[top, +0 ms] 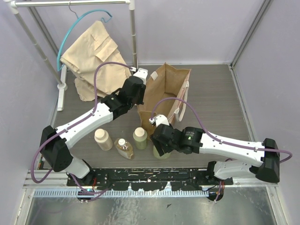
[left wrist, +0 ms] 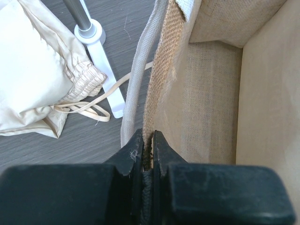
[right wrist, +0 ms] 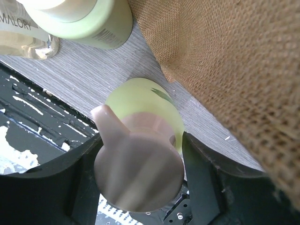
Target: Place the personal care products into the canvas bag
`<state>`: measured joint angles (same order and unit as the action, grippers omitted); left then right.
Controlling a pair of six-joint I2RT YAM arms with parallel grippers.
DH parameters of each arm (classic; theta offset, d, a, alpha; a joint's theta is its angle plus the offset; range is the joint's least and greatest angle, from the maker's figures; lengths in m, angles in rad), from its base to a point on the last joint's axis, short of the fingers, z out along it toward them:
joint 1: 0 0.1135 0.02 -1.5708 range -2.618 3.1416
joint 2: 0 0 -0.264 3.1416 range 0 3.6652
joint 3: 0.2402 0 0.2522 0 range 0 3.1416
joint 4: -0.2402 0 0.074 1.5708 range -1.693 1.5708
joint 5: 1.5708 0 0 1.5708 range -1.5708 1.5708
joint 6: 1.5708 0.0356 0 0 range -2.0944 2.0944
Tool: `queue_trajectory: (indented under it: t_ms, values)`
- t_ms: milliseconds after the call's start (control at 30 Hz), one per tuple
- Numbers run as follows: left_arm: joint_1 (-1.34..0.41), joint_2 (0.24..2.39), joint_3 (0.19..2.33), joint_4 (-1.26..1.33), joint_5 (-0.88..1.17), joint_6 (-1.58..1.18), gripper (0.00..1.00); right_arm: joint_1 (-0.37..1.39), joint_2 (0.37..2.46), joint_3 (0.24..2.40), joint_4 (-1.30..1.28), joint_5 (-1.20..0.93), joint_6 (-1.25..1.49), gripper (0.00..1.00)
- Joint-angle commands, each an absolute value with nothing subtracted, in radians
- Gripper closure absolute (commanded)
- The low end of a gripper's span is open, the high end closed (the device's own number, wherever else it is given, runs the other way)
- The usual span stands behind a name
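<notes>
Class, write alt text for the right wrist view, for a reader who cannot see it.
The right gripper brackets the cream top of a round green bottle standing on the grey table beside the canvas bag. A green cylinder and an amber bottle stand beyond.

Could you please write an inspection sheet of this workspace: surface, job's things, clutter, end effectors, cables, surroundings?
Surface: grey wood-grain table.
Job's things: canvas bag upright; cream bottle, amber bottle and green cylinder standing outside it; rounder green bottle beside the bag.
Clutter: beige garment draped by the rack.
End effectors: left end effector shut on the bag's rim; right end effector around the rounder bottle's top, grip unclear.
Cables: purple cables arching over both arms.
Surroundings: white rack, lilac walls.
</notes>
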<state>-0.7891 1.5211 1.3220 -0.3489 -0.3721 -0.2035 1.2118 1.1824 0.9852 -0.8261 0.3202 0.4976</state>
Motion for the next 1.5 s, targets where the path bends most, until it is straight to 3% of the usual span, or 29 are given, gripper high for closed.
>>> queue_trajectory:
  t_ms: [0, 133, 200, 300, 467, 700, 1100, 1467]
  values:
    - [-0.79, 1.5, 1.301, -0.342, -0.369, -0.211, 1.0, 1.218, 1.156, 0.967, -0.792, 0.31, 0.48, 0.43]
    - [-0.789, 1.501, 1.3, -0.348, -0.37, -0.209, 1.0, 1.218, 1.161, 0.952, -0.758, 0.301, 0.461, 0.54]
    - [-0.789, 1.501, 1.298, -0.351, -0.375, -0.208, 1.0, 1.218, 1.169, 0.95, -0.758, 0.303, 0.457, 0.54]
    - [-0.788, 1.499, 1.293, -0.351, -0.377, -0.208, 1.0, 1.218, 1.187, 0.954, -0.757, 0.312, 0.448, 0.38]
    - [-0.788, 1.496, 1.287, -0.347, -0.377, -0.207, 1.0, 1.218, 1.224, 0.973, -0.746, 0.315, 0.42, 0.23]
    - [-0.788, 1.491, 1.278, -0.346, -0.385, -0.206, 1.0, 1.218, 1.283, 0.98, -0.745, 0.305, 0.401, 0.19]
    - [-0.789, 1.488, 1.269, -0.344, -0.389, -0.206, 1.0, 1.218, 1.214, 1.013, -0.799, 0.311, 0.428, 0.96]
    - [-0.789, 1.483, 1.265, -0.346, -0.389, -0.209, 1.0, 1.218, 1.031, 1.234, -1.064, 0.484, 0.497, 0.99]
